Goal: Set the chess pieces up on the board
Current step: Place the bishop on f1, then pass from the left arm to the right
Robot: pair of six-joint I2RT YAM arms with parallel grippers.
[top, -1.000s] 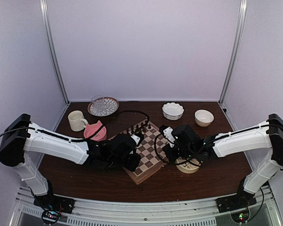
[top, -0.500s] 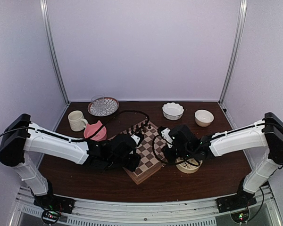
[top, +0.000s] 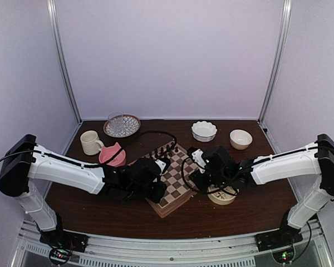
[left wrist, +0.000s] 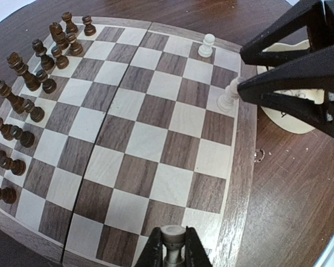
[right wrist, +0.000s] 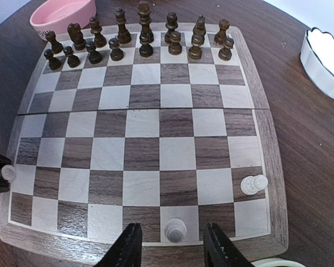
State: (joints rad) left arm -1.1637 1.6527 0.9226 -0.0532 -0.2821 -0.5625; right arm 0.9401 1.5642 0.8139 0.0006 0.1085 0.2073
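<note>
The board [top: 178, 183] lies angled at mid-table. My left gripper [left wrist: 172, 236] is shut on a cream chess piece [left wrist: 172, 232], held over the board's [left wrist: 156, 133] corner squares. My right gripper [right wrist: 172, 229] is open, its jaws apart on either side of a cream piece [right wrist: 175, 230] that stands free on an edge-row square. Another cream piece [right wrist: 253, 183] stands near the board's [right wrist: 139, 144] right edge. In the left wrist view the right gripper [left wrist: 241, 71] is beside a cream piece [left wrist: 229, 95], with the other cream piece [left wrist: 209, 45] beyond it.
Dark brown pieces [right wrist: 145, 41] fill the two far rows. A pink bowl [top: 112, 155], a mug [top: 91, 142] and a glass on a plate [top: 121, 124] sit at back left. Two white bowls [top: 204, 130] [top: 240, 139] sit at back right. A cream dish [top: 221, 196] lies under the right arm.
My right gripper has opened and let go of the cream piece, which now stands on its edge square. The left arm has not moved.
</note>
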